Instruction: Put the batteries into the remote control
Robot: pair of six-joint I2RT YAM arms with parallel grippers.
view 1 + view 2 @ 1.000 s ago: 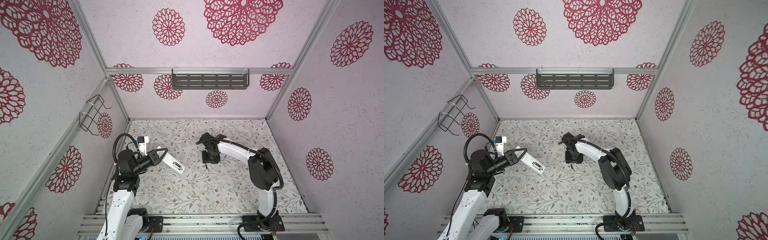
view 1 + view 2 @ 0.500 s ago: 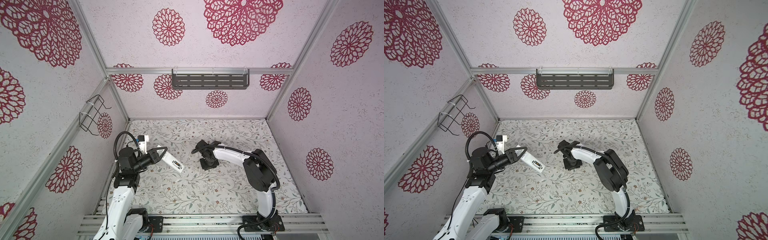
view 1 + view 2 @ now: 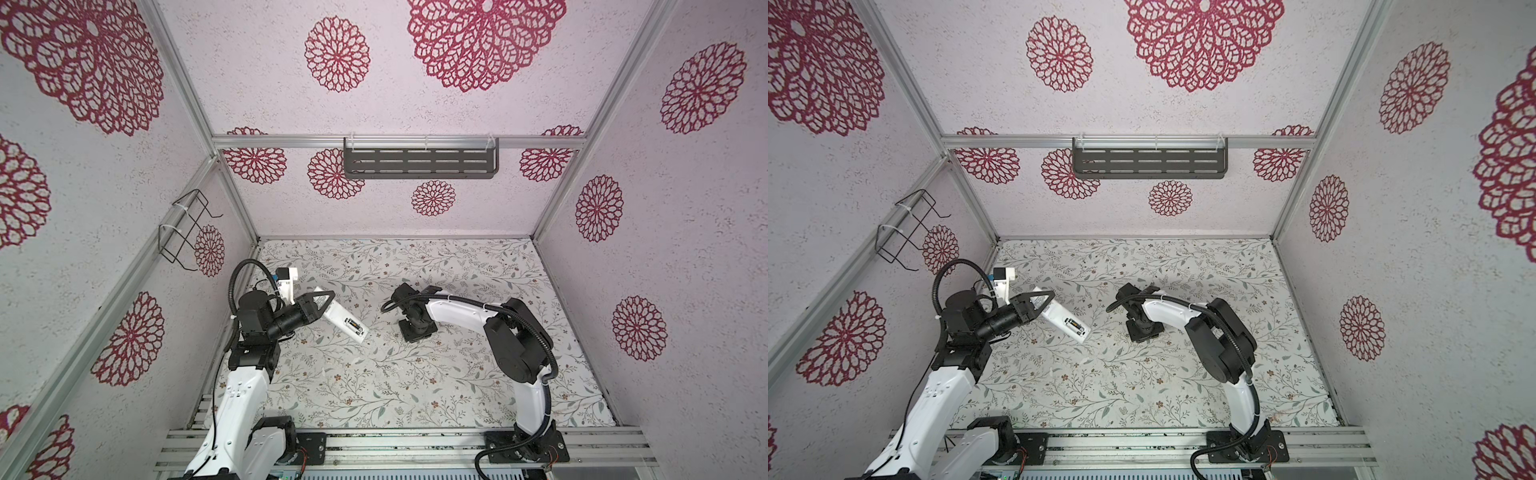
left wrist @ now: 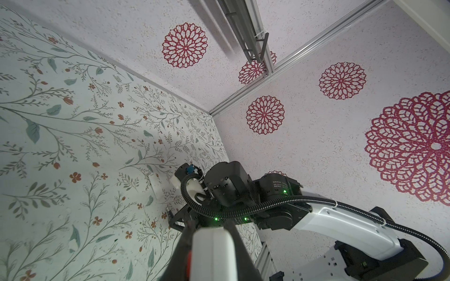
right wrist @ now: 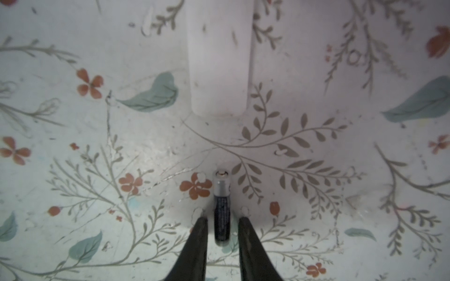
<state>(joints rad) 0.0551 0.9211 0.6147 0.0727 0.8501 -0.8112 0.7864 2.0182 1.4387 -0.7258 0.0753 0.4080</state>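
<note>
My left gripper [image 3: 322, 305] is shut on the white remote control [image 3: 345, 322] and holds it above the table's left side, back side up. A dark battery [image 3: 353, 323] sits in its open recess. In the left wrist view the remote control [image 4: 211, 253] fills the space between the two fingers. My right gripper [image 3: 417, 332] points down at mid-table. In the right wrist view a second battery [image 5: 221, 194] lies on the cloth. The right gripper [image 5: 222, 220] straddles its near end, open, with a thin gap on each side.
A flat white plastic piece [image 5: 219, 60] lies on the flowered cloth just beyond the loose battery. A dark shelf [image 3: 419, 164] hangs on the back wall and a wire rack [image 3: 187, 228] on the left wall. Metal rails [image 3: 415, 444] run along the front.
The right gripper has shifted slightly left and nearer, down over the loose battery, and its jaws have narrowed around it. The left arm has held the remote almost still.
</note>
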